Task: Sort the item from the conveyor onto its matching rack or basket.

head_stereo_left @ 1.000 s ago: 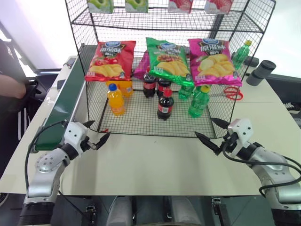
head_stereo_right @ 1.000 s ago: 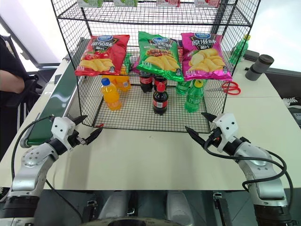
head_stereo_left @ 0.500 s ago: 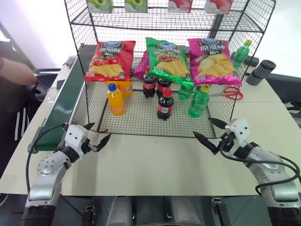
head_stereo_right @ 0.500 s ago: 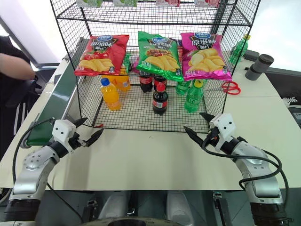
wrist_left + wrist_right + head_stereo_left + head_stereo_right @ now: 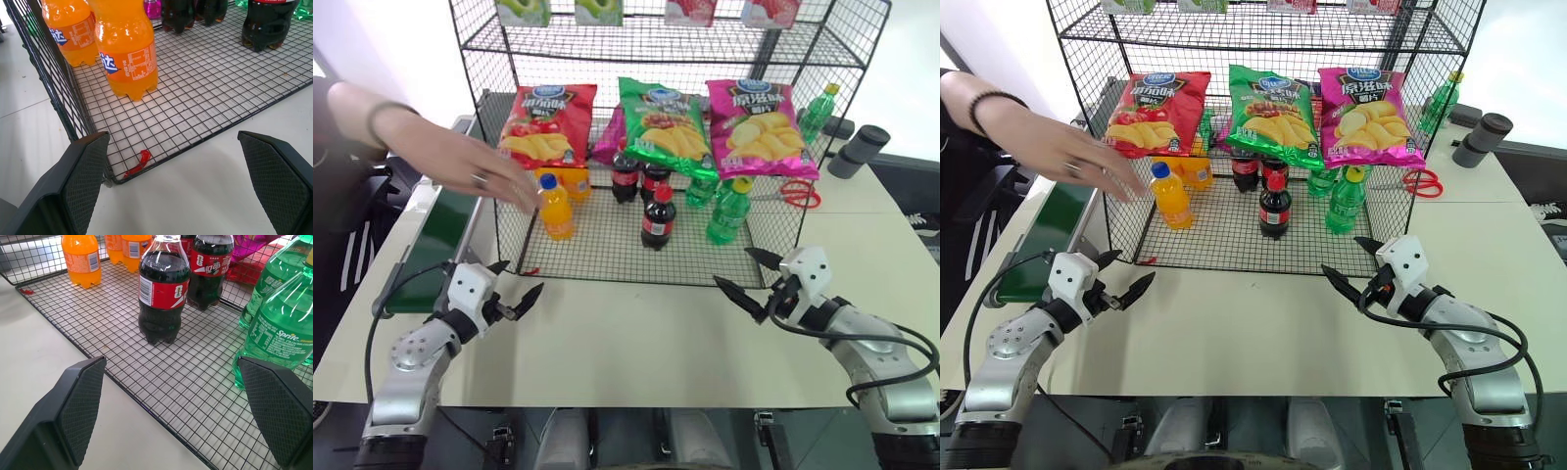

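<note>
Reaching across, a person's hand hides part of the conveyor.

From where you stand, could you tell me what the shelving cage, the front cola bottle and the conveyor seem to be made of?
Shelving cage: black coated wire, apparently metal, in an open welded grid. Front cola bottle: clear glossy plastic, judging by highlights over dark liquid, with a red printed label. Conveyor: smooth dark green belt, probably rubber or PVC; its pale frame looks metallic.
</note>
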